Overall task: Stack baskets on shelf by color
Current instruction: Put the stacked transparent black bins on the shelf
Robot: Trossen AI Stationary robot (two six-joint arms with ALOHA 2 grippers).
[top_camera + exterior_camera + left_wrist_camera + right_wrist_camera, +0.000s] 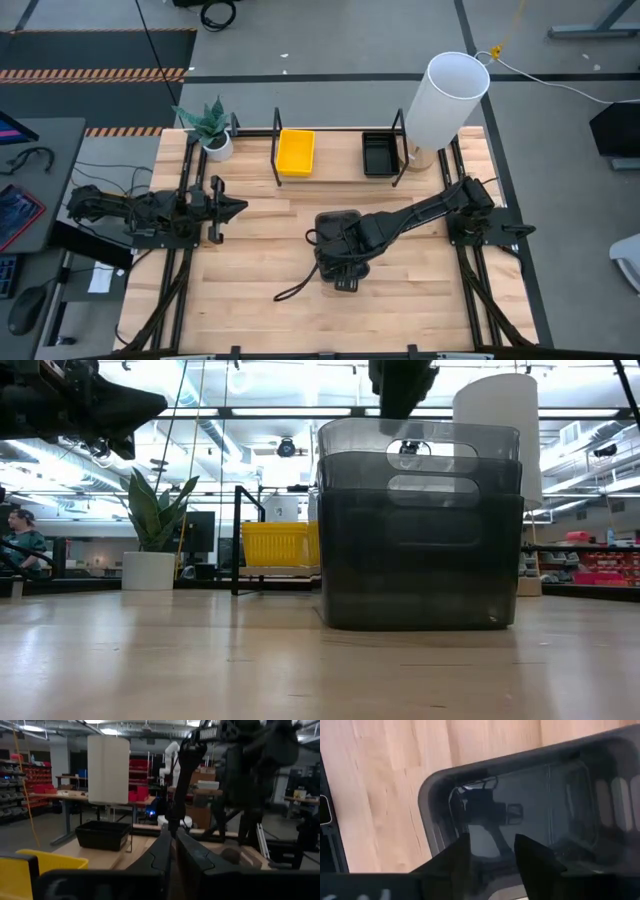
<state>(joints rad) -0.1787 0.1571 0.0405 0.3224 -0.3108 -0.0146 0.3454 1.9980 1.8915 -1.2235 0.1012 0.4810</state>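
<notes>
A nested stack of dark grey baskets [338,262] [420,530] stands on its base at mid-table. My right gripper [495,857] [400,390] is open and points down over the inside of the top basket [520,815], near one corner. The black wire shelf [338,178] stands at the far edge, with yellow baskets [295,152] [280,545] in its left part and a black basket [380,155] [102,835] in its right part. My left gripper [238,207] [171,855] is shut and waits above the table's left side.
A tall white cylinder [445,100] stands right of the shelf, and a potted plant [212,135] stands at the far left corner. A dark cable [295,290] hangs from my right gripper's wrist, above the table. Black mounting rails [180,260] run along both sides.
</notes>
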